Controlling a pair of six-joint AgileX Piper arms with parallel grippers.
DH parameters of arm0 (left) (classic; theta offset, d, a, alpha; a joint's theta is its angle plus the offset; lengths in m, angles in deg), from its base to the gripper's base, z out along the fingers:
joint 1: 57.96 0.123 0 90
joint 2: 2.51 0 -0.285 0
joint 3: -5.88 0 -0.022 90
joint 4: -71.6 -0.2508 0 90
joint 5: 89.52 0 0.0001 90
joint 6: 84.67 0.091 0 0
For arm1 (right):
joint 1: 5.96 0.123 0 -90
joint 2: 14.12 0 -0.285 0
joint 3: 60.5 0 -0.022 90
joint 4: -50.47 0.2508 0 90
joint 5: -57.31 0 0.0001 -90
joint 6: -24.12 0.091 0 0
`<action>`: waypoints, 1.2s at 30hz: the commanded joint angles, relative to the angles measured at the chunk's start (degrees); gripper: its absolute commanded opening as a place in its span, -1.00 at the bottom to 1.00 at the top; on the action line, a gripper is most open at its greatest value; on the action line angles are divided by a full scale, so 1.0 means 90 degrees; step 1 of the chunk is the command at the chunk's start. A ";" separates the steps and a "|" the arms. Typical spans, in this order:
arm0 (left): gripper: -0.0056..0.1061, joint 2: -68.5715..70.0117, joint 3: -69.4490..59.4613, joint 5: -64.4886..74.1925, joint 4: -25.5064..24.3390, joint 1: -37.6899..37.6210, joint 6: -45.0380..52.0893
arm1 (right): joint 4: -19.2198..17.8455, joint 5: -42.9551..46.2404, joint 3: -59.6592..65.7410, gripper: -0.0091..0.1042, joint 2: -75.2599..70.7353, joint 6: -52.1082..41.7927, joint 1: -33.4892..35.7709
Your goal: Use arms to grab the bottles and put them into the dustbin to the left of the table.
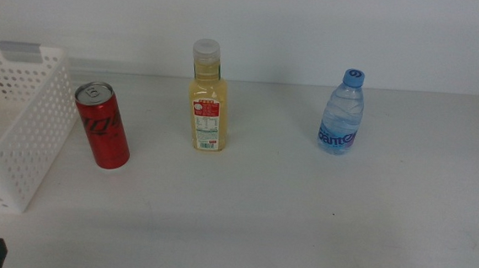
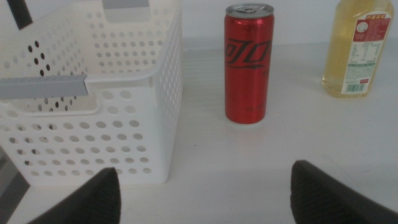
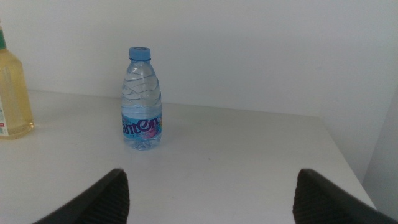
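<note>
Red and slim, the soda can stands upright on the table, just beside the right wall of the white basket but apart from it. To its right stands the yellow juice bottle, upright with a white cap and a red label. Well apart, further right, the clear water bottle with a blue cap also stands upright. All three are in a loose row toward the far side of the table, none inside the basket, which sits at the table's left edge with a grey handle patch on its far rim.

The left gripper hangs low in front of the can and the basket's corner, its dark jaws spread wide with nothing between them. The right gripper faces the water bottle from near the table's front, jaws likewise spread wide and holding nothing.
</note>
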 commanded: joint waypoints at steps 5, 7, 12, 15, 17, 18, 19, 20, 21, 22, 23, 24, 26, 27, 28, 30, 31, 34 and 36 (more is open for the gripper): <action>0.71 -0.0589 -0.0023 -0.1405 0.0078 -0.0009 -0.0095 | -0.0086 0.0492 -0.0055 0.42 -0.0174 -0.0056 -0.0031; 0.71 -0.0602 -0.0023 -0.1414 0.0078 -0.0009 -0.0095 | -0.0086 0.0492 -0.0055 0.42 -0.0174 -0.0056 -0.0031; 0.71 -0.0601 -0.0023 -0.1446 0.0078 -0.0009 -0.0095 | -0.0086 0.0492 -0.0055 0.42 -0.0174 -0.0056 -0.0031; 0.71 -0.0665 -0.0023 -0.1486 0.0078 -0.0009 -0.0257 | -0.0086 0.0492 -0.0055 0.42 -0.0174 -0.0056 -0.0031; 0.71 -0.0922 -0.0023 -0.1537 0.0078 -0.0015 -0.0313 | -0.0086 0.0492 -0.0055 0.42 -0.0174 -0.0056 -0.0031; 0.71 -0.1037 -0.0023 -0.1592 0.0078 -0.0015 -0.0335 | -0.0086 0.0492 -0.0055 0.42 -0.0174 -0.0056 -0.0031; 0.71 -0.1204 -0.0023 -0.1698 0.0078 -0.0015 -0.0366 | -0.0086 0.0492 -0.0055 0.42 -0.0174 -0.0056 -0.0031; 0.71 -0.1374 -0.0023 -0.1849 0.0078 -0.0015 -0.0396 | -0.0086 0.0492 -0.0055 0.42 -0.0174 -0.0056 -0.0031; 0.71 -0.1509 -0.0023 -0.2004 0.0078 -0.0015 -0.0404 | -0.0086 0.0492 -0.0055 0.42 -0.0174 -0.0056 -0.0031; 0.71 -0.1680 -0.0023 -0.2222 0.0062 -0.0015 -0.0404 | -0.0086 0.0492 -0.0055 0.42 -0.0174 -0.0056 -0.0031; 0.71 -0.1851 -0.0023 -0.2478 0.0038 -0.0015 -0.0404 | -0.0086 0.0492 -0.0055 0.42 -0.0174 -0.0056 -0.0031; 0.71 -0.2011 -0.0023 -0.2747 -0.0010 -0.0027 -0.0404 | -0.0086 0.0492 -0.0055 0.42 -0.0174 -0.0056 -0.0031; 0.71 -0.2315 -0.0023 -0.3307 -0.0130 -0.0159 -0.0404 | -0.0086 0.0492 -0.0055 0.42 -0.0174 -0.0056 -0.0031; 0.71 -0.2434 -0.0023 -0.3512 -0.0157 -0.0238 -0.0404 | -0.0086 0.0492 -0.0055 0.42 -0.0174 -0.0056 -0.0031; 0.71 -0.2591 -0.0023 -0.3741 -0.0168 -0.0348 -0.0404 | -0.0086 0.0492 -0.0055 0.42 -0.0174 -0.0056 -0.0031; 0.71 -0.2901 -0.0023 -0.4081 -0.0168 -0.0573 -0.0404 | -0.0086 0.0492 -0.0055 0.42 -0.0174 -0.0056 -0.0031; 0.71 -0.3095 -0.0023 -0.4275 -0.0168 -0.0675 -0.0404 | -0.0086 0.0492 -0.0055 0.42 -0.0174 -0.0056 -0.0031; 0.71 -0.3731 -0.0023 -0.4820 -0.0162 -0.0858 -0.0404 | -0.0086 0.0492 -0.0055 0.42 -0.0174 -0.0056 -0.0031; 0.71 -0.4135 -0.0023 -0.5144 -0.0162 -0.0880 -0.0404 | -0.0086 0.0492 -0.0055 0.42 -0.0174 -0.0056 -0.0031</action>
